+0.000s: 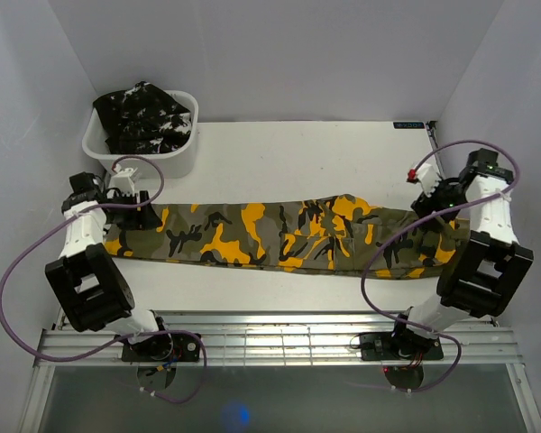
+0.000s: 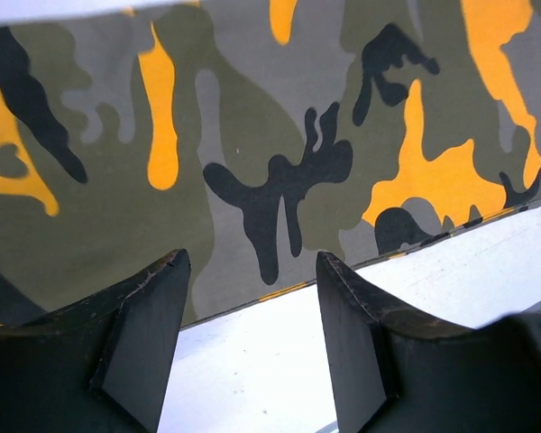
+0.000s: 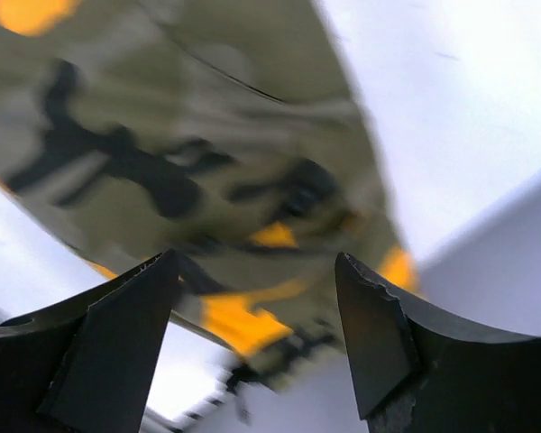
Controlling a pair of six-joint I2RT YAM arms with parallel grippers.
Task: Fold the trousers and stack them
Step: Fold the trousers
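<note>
The olive-grey trousers (image 1: 279, 234) with orange-yellow and black patches lie stretched flat across the table, folded lengthwise, from left to right. My left gripper (image 1: 137, 215) is open and empty just above their left end; in the left wrist view the cloth (image 2: 279, 135) lies beyond my fingertips (image 2: 343, 271), with bare table between them. My right gripper (image 1: 430, 209) is open and empty above the right end; the cloth (image 3: 198, 171) shows blurred past its fingers. The black trousers with white flecks (image 1: 146, 117) lie bunched in the tub.
A white plastic tub (image 1: 158, 161) stands at the back left of the white table (image 1: 288, 153). White walls close in the back and both sides. A metal rail (image 1: 279, 341) runs along the near edge by the arm bases.
</note>
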